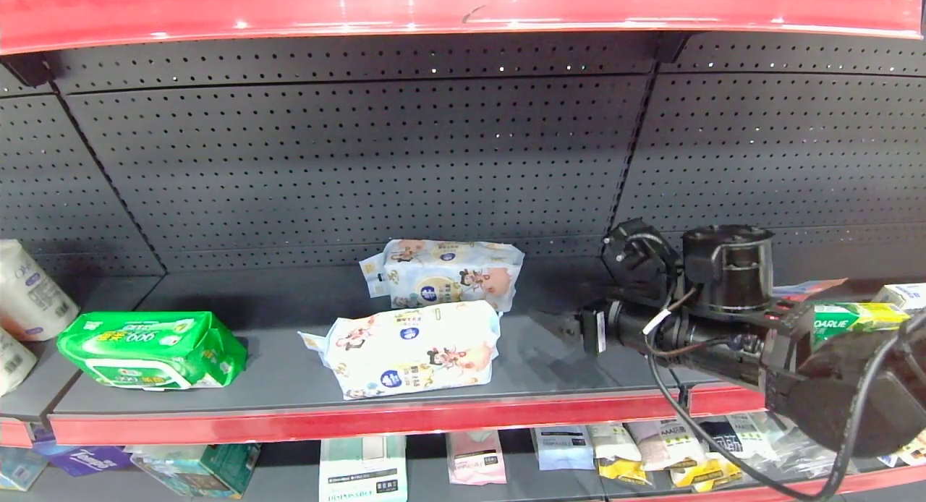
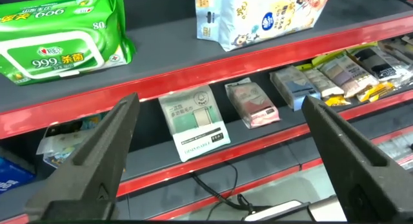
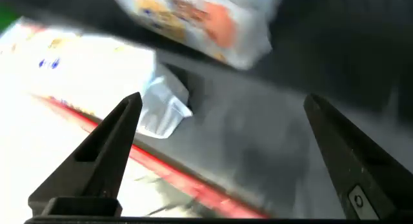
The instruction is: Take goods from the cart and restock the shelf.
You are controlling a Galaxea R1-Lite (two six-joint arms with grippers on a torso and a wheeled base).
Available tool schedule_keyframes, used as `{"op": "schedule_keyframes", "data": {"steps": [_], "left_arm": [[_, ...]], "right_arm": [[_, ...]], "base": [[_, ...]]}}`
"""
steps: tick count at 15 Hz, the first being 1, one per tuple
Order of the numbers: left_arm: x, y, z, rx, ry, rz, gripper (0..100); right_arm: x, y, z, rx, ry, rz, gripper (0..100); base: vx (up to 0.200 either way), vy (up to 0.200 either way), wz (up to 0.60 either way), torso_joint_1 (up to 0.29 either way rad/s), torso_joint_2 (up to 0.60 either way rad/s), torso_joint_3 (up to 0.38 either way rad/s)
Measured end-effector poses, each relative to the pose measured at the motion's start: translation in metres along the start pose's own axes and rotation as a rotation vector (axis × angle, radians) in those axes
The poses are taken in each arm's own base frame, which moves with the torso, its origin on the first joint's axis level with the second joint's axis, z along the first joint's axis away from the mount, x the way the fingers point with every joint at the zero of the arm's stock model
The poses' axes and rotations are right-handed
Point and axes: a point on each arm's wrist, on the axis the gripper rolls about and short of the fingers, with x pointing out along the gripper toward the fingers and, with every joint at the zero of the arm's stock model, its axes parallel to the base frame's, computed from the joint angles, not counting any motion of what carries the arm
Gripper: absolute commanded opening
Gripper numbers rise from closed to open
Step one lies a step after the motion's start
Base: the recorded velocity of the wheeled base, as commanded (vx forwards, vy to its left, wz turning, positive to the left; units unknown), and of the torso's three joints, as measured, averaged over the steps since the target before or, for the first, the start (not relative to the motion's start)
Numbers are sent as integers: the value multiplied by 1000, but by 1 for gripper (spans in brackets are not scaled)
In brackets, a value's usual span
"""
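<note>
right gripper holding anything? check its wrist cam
No, the right gripper is open, its fingers spread wide above the shelf with nothing clamped between them.

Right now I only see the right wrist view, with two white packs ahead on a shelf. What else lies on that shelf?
Observer: A green wipes pack lies flat to the robot's left of the front white pack, apart from it.
Operator: And past my right arm?
Observer: A green and yellow box sits just behind it, partly hidden.
Operator: Where's the left gripper?
Observer: The left gripper is open, facing the lower shelf, where a white and green box lies.
</note>
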Motion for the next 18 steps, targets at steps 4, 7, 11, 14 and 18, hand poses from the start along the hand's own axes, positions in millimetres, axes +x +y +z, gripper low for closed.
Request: {"op": "schedule_keyframes", "data": {"steps": [4, 7, 11, 14, 18], "left_arm": [[0, 0, 0, 0, 0, -3, 100], [0, 0, 0, 0, 1, -4, 100], [0, 0, 0, 0, 0, -4, 100], [0, 0, 0, 0, 0, -4, 100], [0, 0, 0, 0, 0, -4, 100]], "right_arm": [[14, -5, -30, -225, -65, 93, 100], [26, 6, -39, -235, -38, 134, 100], [34, 22, -36, -254, -56, 183, 100], [36, 34, -33, -261, -69, 214, 100], [42, 44, -29, -273, -91, 244, 100]], "base": [[0, 0, 0, 0, 0, 0], [0, 0, 0, 0, 0, 0], [0, 0, 0, 0, 0, 0], [0, 0, 0, 0, 0, 0], [0, 0, 0, 0, 0, 0]]}}
